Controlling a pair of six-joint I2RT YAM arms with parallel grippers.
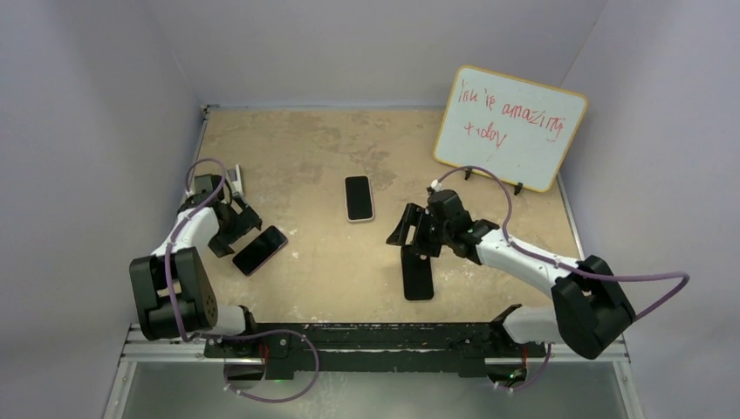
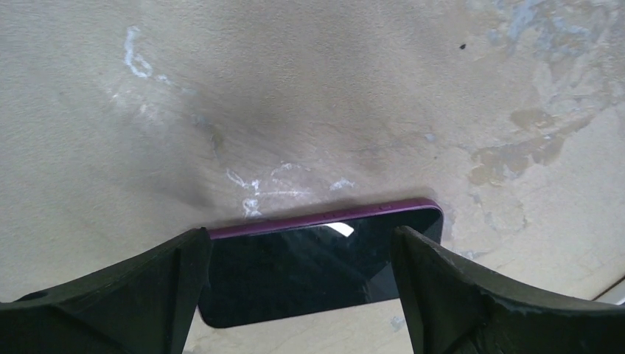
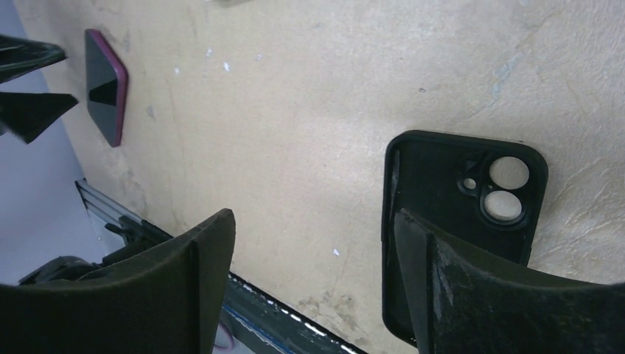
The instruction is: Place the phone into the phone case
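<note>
A dark phone with a purple edge (image 1: 259, 250) lies flat on the table at the left. My left gripper (image 1: 234, 230) is open just left of it. In the left wrist view the phone (image 2: 309, 265) lies on the table between the spread fingers of that gripper (image 2: 301, 236). A black phone case (image 1: 417, 272) lies on the table, its inside and camera holes facing up. My right gripper (image 1: 408, 234) is open and empty just above its far end. In the right wrist view, one finger of that gripper (image 3: 313, 217) overlaps the case (image 3: 442, 184). The purple phone also shows there (image 3: 105, 85).
A second phone with a white edge (image 1: 359, 198) lies at the table's middle. A whiteboard with red writing (image 1: 510, 127) stands at the back right. A small white object (image 1: 237, 179) lies behind the left arm. The black rail (image 1: 375, 336) runs along the near edge.
</note>
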